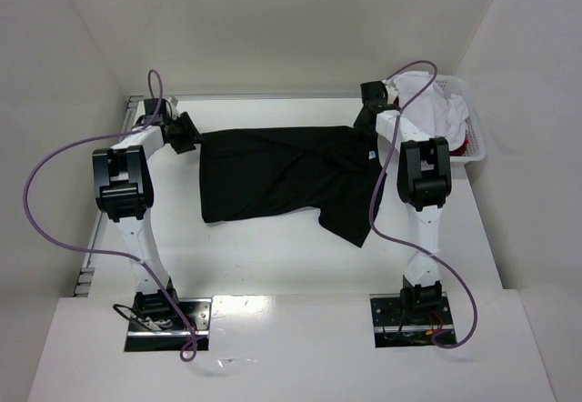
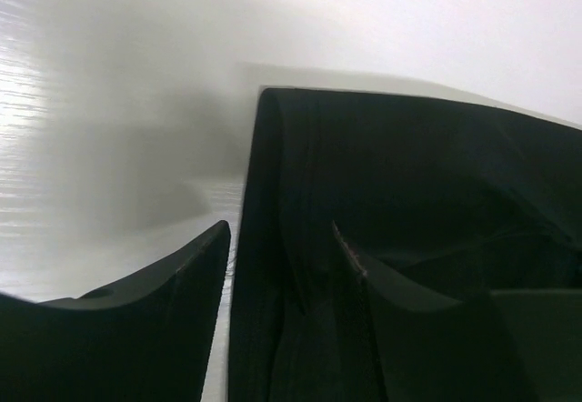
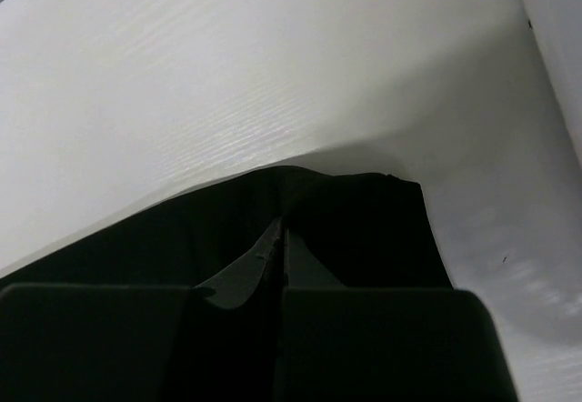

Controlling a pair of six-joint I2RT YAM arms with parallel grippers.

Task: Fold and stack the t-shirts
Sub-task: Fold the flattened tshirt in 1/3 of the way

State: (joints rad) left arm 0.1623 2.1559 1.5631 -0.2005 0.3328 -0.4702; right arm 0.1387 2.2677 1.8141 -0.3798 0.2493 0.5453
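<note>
A plain black t-shirt [image 1: 282,179] lies spread across the middle of the table, with one sleeve hanging toward the near right. My left gripper [image 1: 191,135] is at the shirt's left edge. In the left wrist view it [image 2: 280,234] is open, and the black hem [image 2: 273,193] runs between its fingers. My right gripper [image 1: 371,109] is at the shirt's far right corner. In the right wrist view it [image 3: 282,235] is shut on a raised fold of the black cloth [image 3: 364,211]. White t-shirts [image 1: 427,102] and a red one [image 1: 466,138] lie bunched in the basket.
A white plastic lattice basket [image 1: 475,152] stands at the back right against the side wall. White walls enclose the table on the left, back and right. Purple cables loop from both arms.
</note>
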